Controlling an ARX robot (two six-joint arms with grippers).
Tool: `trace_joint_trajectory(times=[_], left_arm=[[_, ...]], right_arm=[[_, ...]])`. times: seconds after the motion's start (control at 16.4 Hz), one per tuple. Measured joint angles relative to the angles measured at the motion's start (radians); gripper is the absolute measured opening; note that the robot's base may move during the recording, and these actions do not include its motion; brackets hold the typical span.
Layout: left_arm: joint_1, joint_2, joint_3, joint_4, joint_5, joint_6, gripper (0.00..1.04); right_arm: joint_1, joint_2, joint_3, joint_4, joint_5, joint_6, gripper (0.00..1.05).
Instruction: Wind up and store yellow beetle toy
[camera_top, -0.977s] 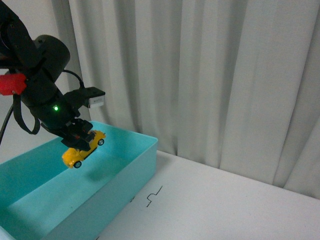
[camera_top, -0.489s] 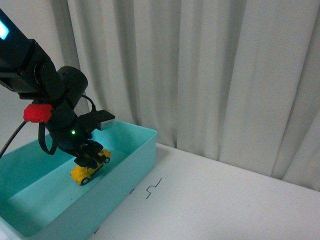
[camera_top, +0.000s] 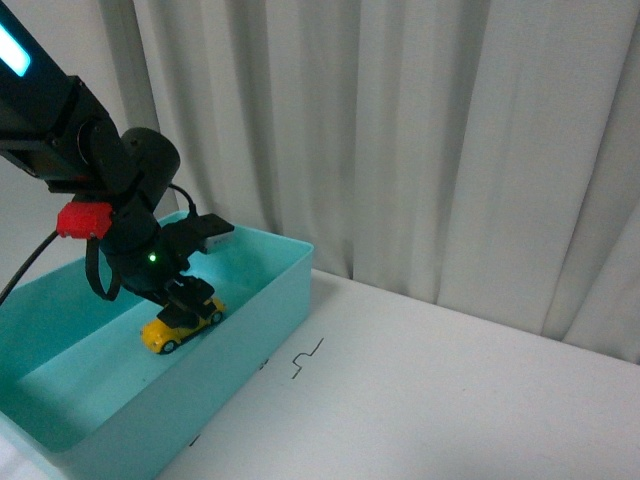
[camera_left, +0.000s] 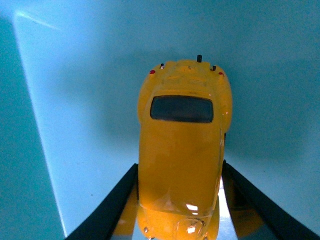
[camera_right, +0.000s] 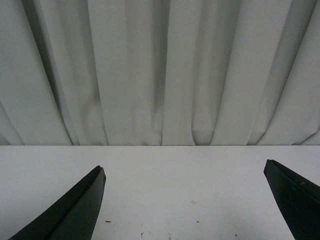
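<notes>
In left hand (camera_top: 188, 303), yellow beetle toy (camera_top: 178, 331) — around both, teal bin (camera_top: 250, 340).

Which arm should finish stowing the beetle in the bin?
Left. The left gripper is shut on the yellow beetle toy, low inside the teal bin, so it need only release. The right gripper is open and empty over the table.

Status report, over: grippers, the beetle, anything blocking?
Left gripper shut on yellow beetle toy, low inside teal bin. Right gripper open, empty, over the table. No obstruction visible in bin.
</notes>
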Motion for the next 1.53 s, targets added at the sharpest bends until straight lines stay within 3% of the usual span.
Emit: trace_joint_trajectory(times=[0.12,0.31,0.92,1.16,1.28,1.34,1.41,1.53], left_arm=[[0.000,0.011,0.000,-0.017,0.008,0.000,0.77],[0.005,0.000,0.001,-0.023,0.019,0.002,1.00],[0.026,-0.337,-0.071,0.002,0.209,0.014,0.98],[-0.050,-0.639,-0.198,0.042,0.289,-0.002,0.98],[-0.123,-0.813,-0.449,0.541,0.242,-0.208,0.81],[-0.189,-0.940,-0.600,0.712,0.191,-0.352,0.68],[-0.250,-1.076,-0.704,0.780,0.145,-0.457,0.54],[-0.268,-1.181,-0.792,0.822,0.113,-0.518,0.32]], right_arm=[[0.000,0.000,0.000,0.000,0.000,0.000,0.98],[0.000,0.000,0.000,0.000,0.000,0.000,0.98],[0.000,0.000,0.000,0.000,0.000,0.000,0.98],[0.000,0.000,0.000,0.000,0.000,0.000,0.98],[0.000,0.000,0.000,0.001,0.000,0.000,0.98],[0.000,0.000,0.000,0.000,0.000,0.000,0.98],[0.000,0.000,0.000,0.000,0.000,0.000,0.98],[0.000,0.000,0.000,0.000,0.000,0.000,0.98]])
